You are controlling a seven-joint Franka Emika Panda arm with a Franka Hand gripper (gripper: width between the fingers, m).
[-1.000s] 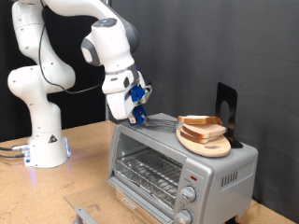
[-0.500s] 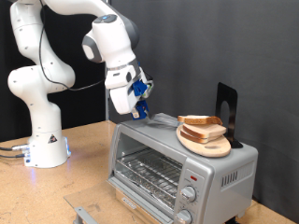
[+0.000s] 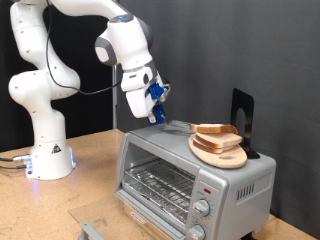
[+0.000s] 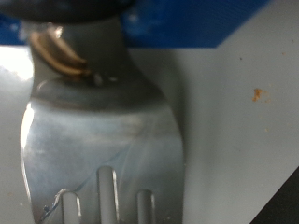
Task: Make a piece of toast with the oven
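The white arm's two-finger gripper (image 3: 155, 103) was half open around the dark-handled metal spatula (image 3: 172, 124), whose slotted silver blade (image 4: 98, 140) reached toward the round wooden board (image 3: 222, 154). The stack of pale bread slices with tan crusts (image 3: 214, 130) lay on that board, atop the boxy silver toaster oven (image 3: 190, 178) near the tabletop's right edge.

In the exterior view the gripper (image 3: 157, 104) is too small to tell how its jaws stand. The oven (image 3: 190, 178) is cut off at the picture's bottom edge. The wrist view is blurred: the metal spatula (image 4: 98, 140) runs off the lower edge, and its dark handle (image 4: 201, 23) is clipped at the upper edge.
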